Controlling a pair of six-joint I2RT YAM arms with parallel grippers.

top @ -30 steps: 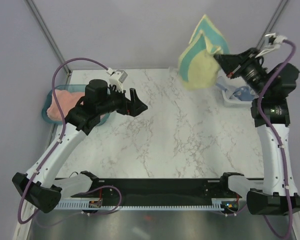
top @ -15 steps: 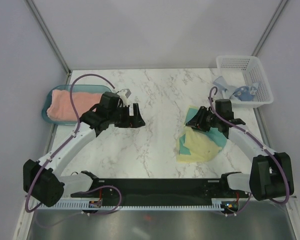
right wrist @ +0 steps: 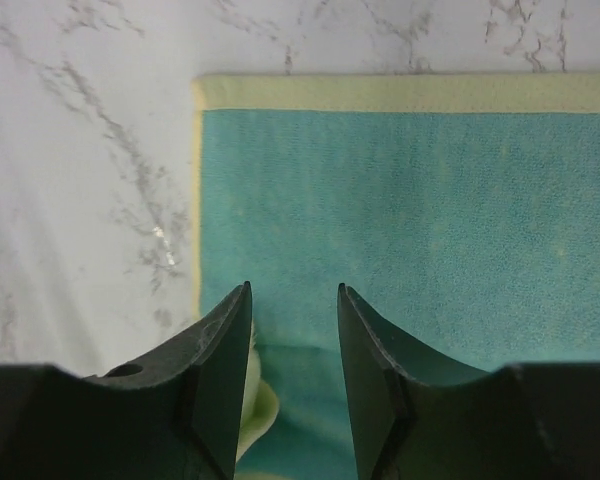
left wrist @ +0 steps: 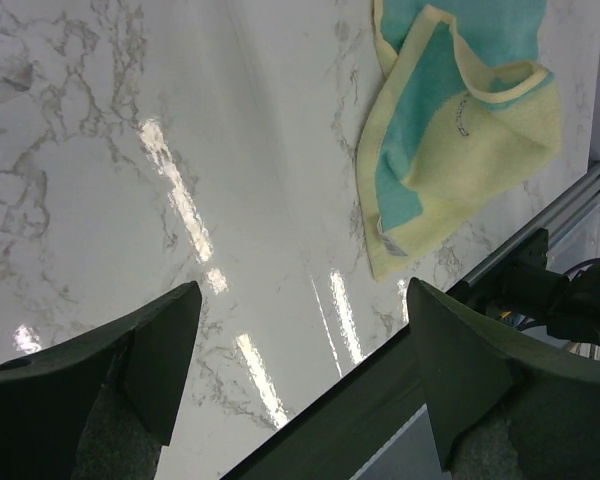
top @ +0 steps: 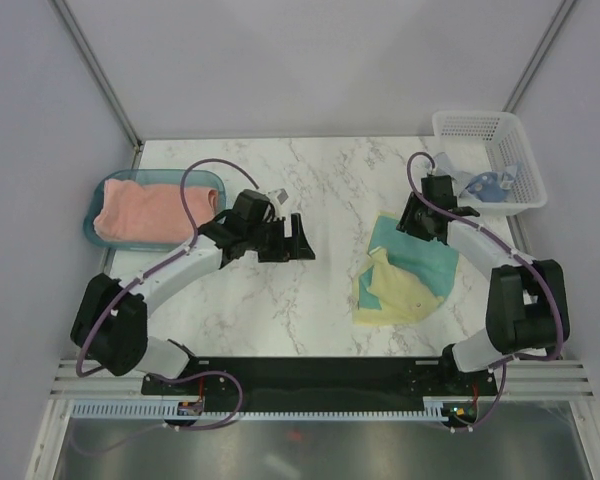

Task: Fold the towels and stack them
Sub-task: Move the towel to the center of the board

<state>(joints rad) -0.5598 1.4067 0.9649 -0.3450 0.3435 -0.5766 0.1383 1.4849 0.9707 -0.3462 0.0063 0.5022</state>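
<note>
Grey walls close around a marble worktop, and the three towels lie in three different places. The salmon-pink towel rests folded in the teal tray at the far left. The light blue towel lies crumpled in the white mesh basket at the far right corner. The yellow and teal towel lies on the worktop at the right of the centre, not flat: its near part is turned over itself.

The right tool hangs low over the far teal part of this towel, near its far left corner. Its jaws are parted and nothing is between them. The left tool hovers over bare marble at the left of the towel, well apart from it, wide open and empty.

I judge that the step in hand is to spread the yellow towel before the fold. The next move calls for smoothing out the turned-over part, so each tool must take one corner and pull the cloth flat. A grip on two layers together would keep the wrinkle.
</note>
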